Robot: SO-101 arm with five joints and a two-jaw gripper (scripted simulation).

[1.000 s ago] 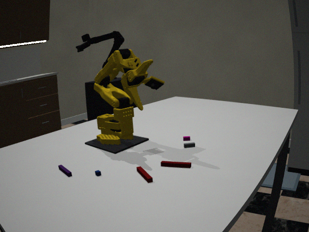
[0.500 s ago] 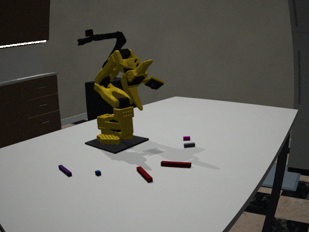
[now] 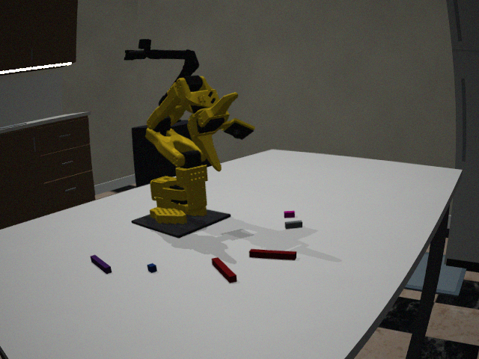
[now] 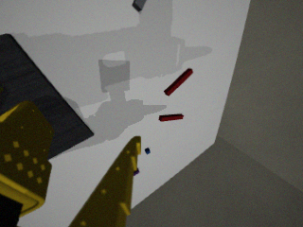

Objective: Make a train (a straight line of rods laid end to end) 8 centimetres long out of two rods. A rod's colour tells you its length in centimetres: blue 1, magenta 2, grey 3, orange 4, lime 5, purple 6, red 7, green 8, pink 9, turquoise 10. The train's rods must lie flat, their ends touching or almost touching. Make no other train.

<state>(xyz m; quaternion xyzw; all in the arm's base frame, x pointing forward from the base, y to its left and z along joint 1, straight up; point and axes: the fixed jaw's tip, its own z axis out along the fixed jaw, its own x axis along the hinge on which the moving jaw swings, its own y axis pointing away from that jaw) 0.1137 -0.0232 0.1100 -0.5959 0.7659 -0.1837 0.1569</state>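
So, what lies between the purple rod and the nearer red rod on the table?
The exterior view shows only the small blue rod between the purple rod and the nearer red rod, touching neither.

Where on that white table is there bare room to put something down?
The near stretch of the table, in front of the purple rod, blue cube and two red rods, is bare. So is the far right side, beyond the magenta rod and grey rod. It is also bare between the rods and the arm's dark base plate.
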